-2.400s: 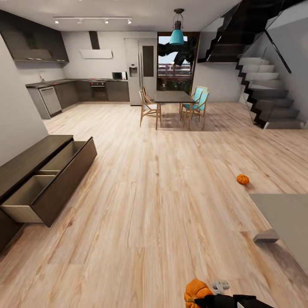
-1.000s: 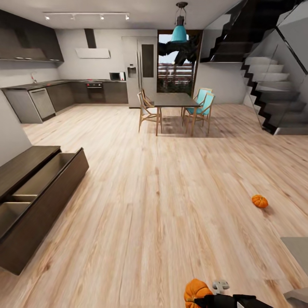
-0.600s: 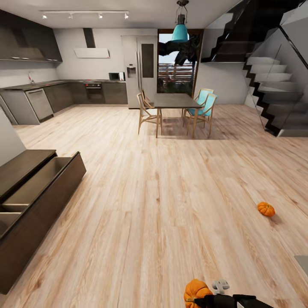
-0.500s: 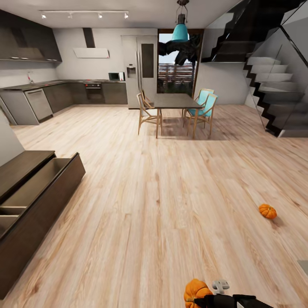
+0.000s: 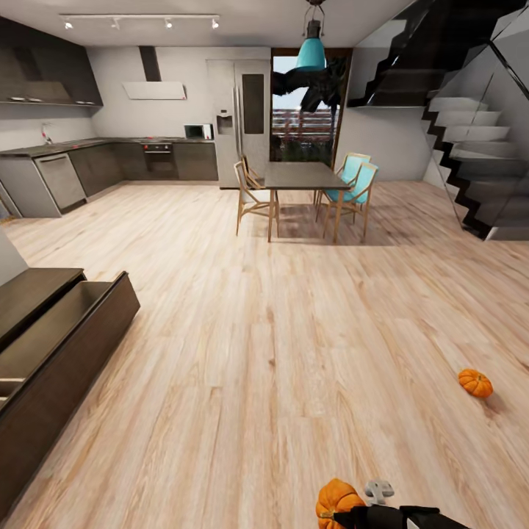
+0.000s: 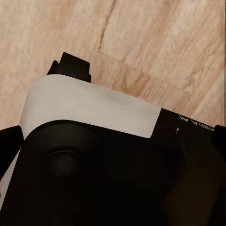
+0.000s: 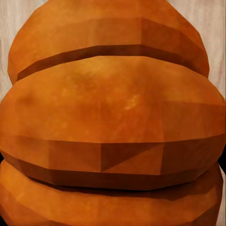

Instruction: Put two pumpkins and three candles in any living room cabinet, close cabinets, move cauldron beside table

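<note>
One bright-orange ribbed pumpkin (image 5: 336,501) sits at the bottom edge of the head view, with my right gripper (image 5: 351,516) shut on it; its ribbed skin (image 7: 113,113) is close up in the right wrist view. A second pumpkin (image 5: 475,382) lies on the wood floor to the right. At the left stands the long dark brown cabinet (image 5: 73,345), its front pulled out and the pale inside showing. The left wrist view looks at a black and white part of my own body (image 6: 94,141) above the floor.
A dining table (image 5: 297,175) with wooden and teal chairs (image 5: 353,187) stands in the middle distance. Grey kitchen units (image 5: 66,173) run along the back left, and a dark staircase (image 5: 470,154) rises at the right. Wide wood floor (image 5: 264,353) lies between.
The whole head picture has shifted, so the camera moved: the cabinet slid toward the left edge and the floor pumpkin toward the lower right. The held pumpkin keeps its place in the picture.
</note>
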